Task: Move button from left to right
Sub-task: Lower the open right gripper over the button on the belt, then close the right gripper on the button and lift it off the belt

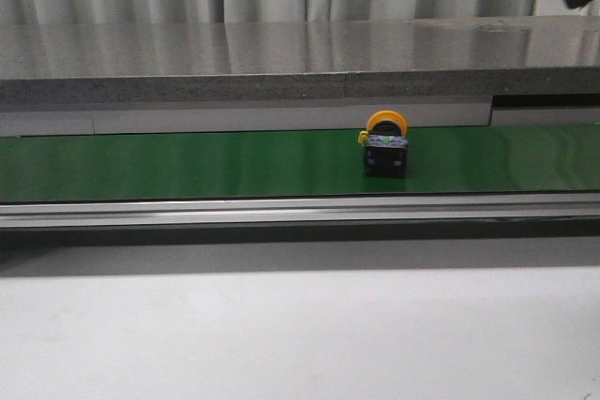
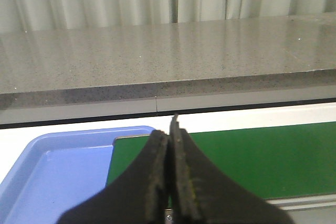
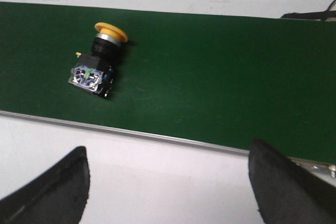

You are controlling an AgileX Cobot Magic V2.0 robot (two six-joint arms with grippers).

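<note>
The button [image 1: 385, 149] lies on the green conveyor belt [image 1: 187, 164], toward the right portion of the belt as the front view shows it, near the belt's far edge and the grey stone ledge [image 1: 281, 67] behind it. In the right wrist view the button [image 3: 97, 66] rests on its side, with the yellow-orange head pointing toward the belt's far edge and the black body with its metal terminals and small green mark pointing toward the belt's near metal rail [image 3: 157, 137]. The right hand [image 3: 168, 182] is released: its two black fingers [image 3: 50, 190] stand wide apart over the white table [image 3: 157, 182] just beside the near rail, clear of the button and touching nothing. The left hand [image 2: 169, 177] is clenched: its two dark fingers [image 2: 155, 171] press flat against each other with nothing between them. It hangs over the left end of the belt [image 2: 252, 161], where a blue tray [image 2: 58, 171] sits just beside the belt's end. The button is not visible in the left wrist view.
</note>
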